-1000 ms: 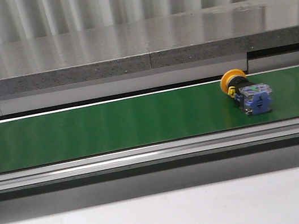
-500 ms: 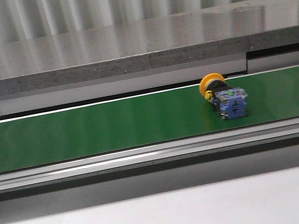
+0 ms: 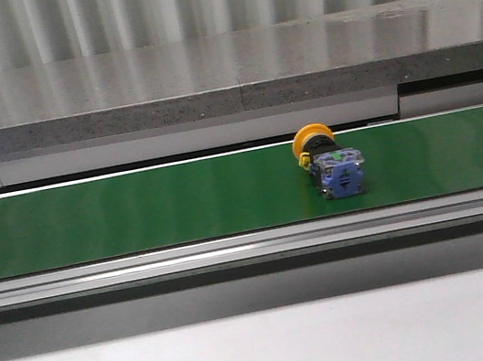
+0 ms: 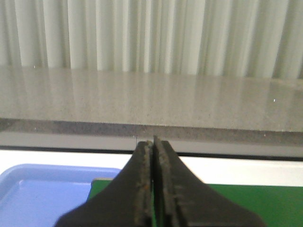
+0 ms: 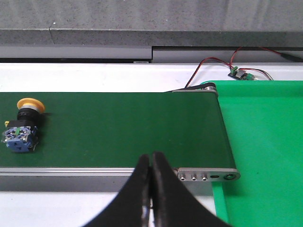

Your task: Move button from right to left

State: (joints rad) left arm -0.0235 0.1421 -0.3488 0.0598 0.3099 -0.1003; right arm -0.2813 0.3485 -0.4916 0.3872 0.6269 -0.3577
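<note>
Item: button (image 3: 330, 164), one. Lies on its side on the green belt (image 3: 135, 209), right of the belt's middle in the front view. Long axis runs across the belt: yellow cap toward the far edge, blue-grey block toward the near edge.

Item: my right gripper (image 5: 151, 163), clenched, holding nothing. It hangs near the belt's end roller (image 5: 208, 90); the button sits well apart from it, along the belt toward my left side.

Item: my left gripper (image 4: 153, 153), clenched, holding nothing, above the belt's far-left end beside a blue tray (image 4: 42, 189). The button does not show in its view.

Judgement: the right arm looks nearer the button.
</note>
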